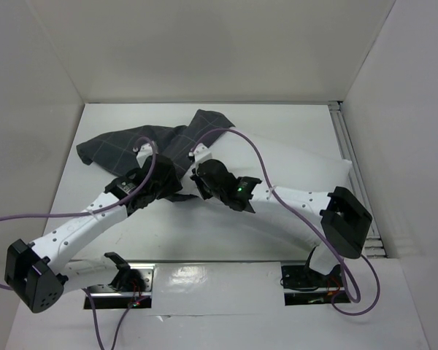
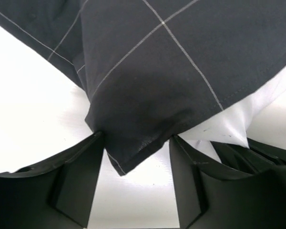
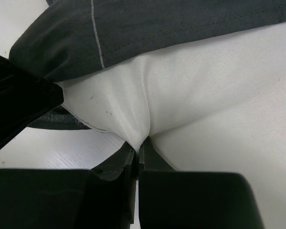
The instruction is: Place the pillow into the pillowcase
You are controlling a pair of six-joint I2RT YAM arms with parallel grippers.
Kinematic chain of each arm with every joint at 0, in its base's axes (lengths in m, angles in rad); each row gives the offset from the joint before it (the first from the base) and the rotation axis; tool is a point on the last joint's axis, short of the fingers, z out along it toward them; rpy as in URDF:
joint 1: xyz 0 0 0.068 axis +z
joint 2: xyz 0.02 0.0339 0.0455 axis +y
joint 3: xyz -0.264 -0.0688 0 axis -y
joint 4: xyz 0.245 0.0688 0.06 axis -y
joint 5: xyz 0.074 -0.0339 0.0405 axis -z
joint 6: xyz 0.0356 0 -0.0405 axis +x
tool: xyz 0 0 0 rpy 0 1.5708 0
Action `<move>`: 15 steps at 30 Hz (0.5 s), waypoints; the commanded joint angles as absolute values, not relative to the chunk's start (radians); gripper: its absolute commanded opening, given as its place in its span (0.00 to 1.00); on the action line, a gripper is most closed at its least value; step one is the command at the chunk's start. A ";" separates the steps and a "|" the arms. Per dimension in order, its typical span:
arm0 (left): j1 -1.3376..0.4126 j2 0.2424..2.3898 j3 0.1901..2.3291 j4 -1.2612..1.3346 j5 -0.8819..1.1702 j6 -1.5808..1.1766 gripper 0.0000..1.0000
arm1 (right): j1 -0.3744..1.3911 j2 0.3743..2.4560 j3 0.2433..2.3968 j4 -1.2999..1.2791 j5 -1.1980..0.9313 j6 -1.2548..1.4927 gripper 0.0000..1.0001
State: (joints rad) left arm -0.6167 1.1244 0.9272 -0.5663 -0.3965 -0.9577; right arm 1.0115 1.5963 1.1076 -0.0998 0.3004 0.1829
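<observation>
**Pillow corner at the case mouth, insertion barely begun**

Your right gripper (image 3: 139,145) is clamped on a pinch of the pillow (image 3: 214,86) at its corner. Your left gripper (image 2: 136,136) has its jaws apart, and a hemmed corner of the pillowcase (image 2: 171,62) hangs between them, not pinched. The pillowcase lies bunched at the back left of the table (image 1: 204,237). The pillow runs from the middle out to the right, nearly all of it outside the case. The case hem drapes over the pillow corner just past the right fingers; I can't tell if that corner is inside the mouth or only under a flap. The step reads as lining the corner up with the opening. Next you likely need to close the left on one hem layer, lift it to open the mouth, then push the pinched corner in. Grabbing both layers would shut the mouth.
</observation>
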 commanded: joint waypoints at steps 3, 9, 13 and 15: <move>-0.620 1.127 0.914 -0.603 -0.457 -0.986 0.70 | 1.003 1.614 1.175 -0.071 0.281 0.184 0.00; -0.629 1.131 0.905 -0.624 -0.466 -1.005 0.72 | 0.982 1.614 1.184 -0.071 0.281 0.166 0.00; -0.629 1.120 0.896 -0.615 -0.456 -1.015 0.72 | 0.962 1.623 1.193 -0.071 0.281 0.155 0.00; -0.629 1.130 0.896 -0.615 -0.465 -1.015 0.69 | 0.962 1.623 1.193 -0.071 0.272 0.155 0.00</move>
State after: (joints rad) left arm -0.6254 1.1381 0.8982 -0.6109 -0.4362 -1.0004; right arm 0.9718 1.6146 1.1393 -0.1059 0.2890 0.1677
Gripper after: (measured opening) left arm 0.699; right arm 0.022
